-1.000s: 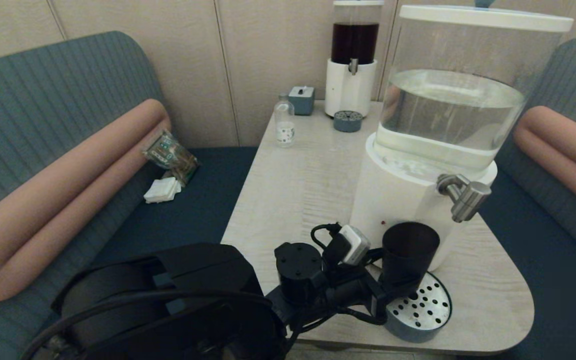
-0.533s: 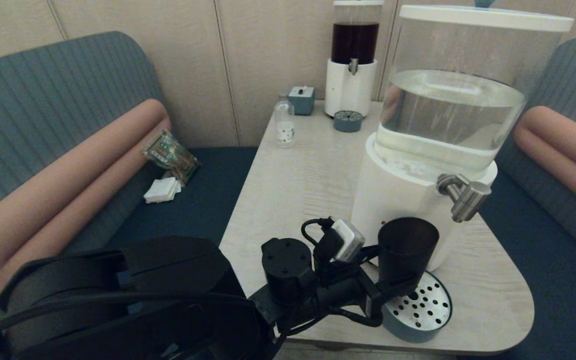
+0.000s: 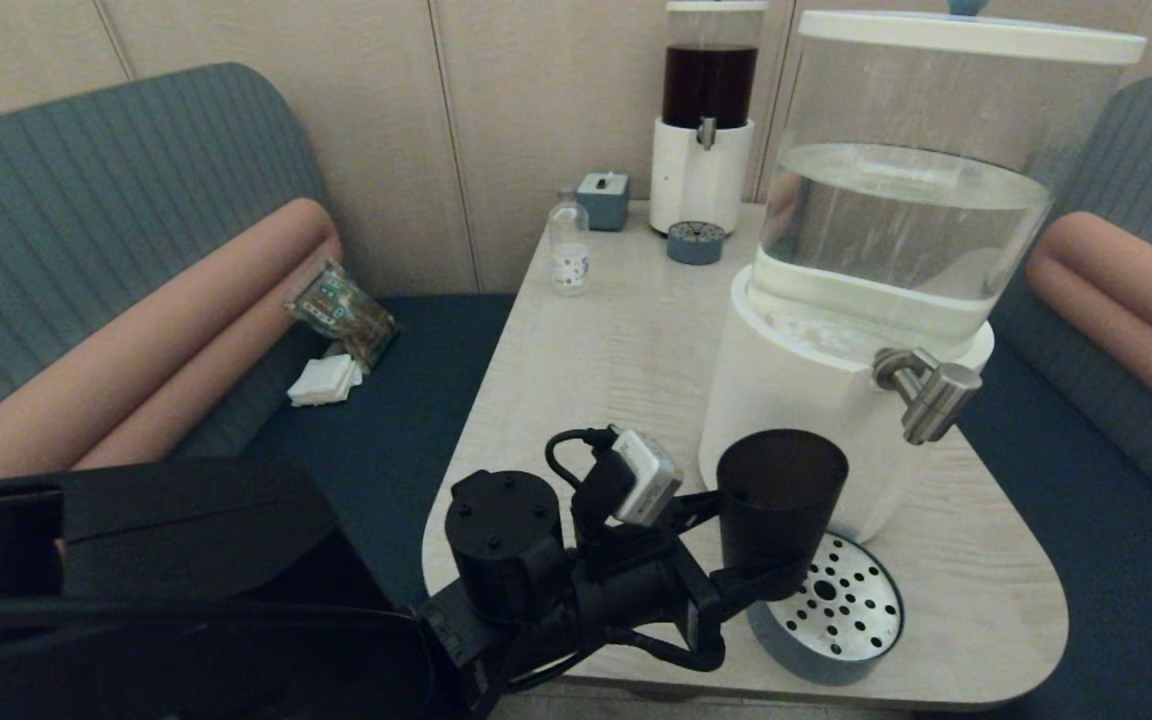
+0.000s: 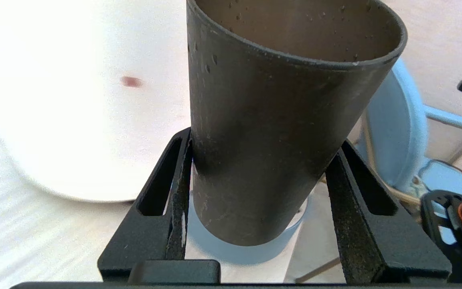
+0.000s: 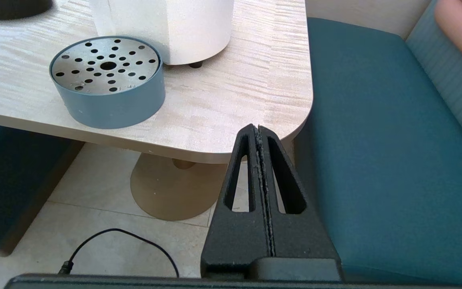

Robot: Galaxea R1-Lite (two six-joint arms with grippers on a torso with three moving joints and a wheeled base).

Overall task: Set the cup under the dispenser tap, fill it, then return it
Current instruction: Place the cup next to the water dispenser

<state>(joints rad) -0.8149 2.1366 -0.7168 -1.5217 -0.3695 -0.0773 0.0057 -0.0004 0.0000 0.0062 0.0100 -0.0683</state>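
Note:
My left gripper (image 3: 758,572) is shut on the lower part of the dark tapered cup (image 3: 781,495), which stands roughly upright beside the left rim of the perforated drip tray (image 3: 841,610). In the left wrist view both fingers press the sides of the cup (image 4: 279,132), and droplets cling to its inner wall. The brushed-steel dispenser tap (image 3: 931,398) sticks out of the white dispenser base (image 3: 786,390), up and to the right of the cup, not over it. My right gripper (image 5: 258,128) is shut on nothing and parked below the table's near right corner.
A dark-liquid dispenser (image 3: 704,120), a small clear bottle (image 3: 568,255) and a small grey box (image 3: 603,198) stand at the table's far end. Teal bench seats flank the table (image 3: 596,360). The drip tray (image 5: 108,80) sits close to the table's front edge.
My left arm has drawn back to the left, carrying the cup from over the drip tray's left part to just beside its rim, farther from the tap.

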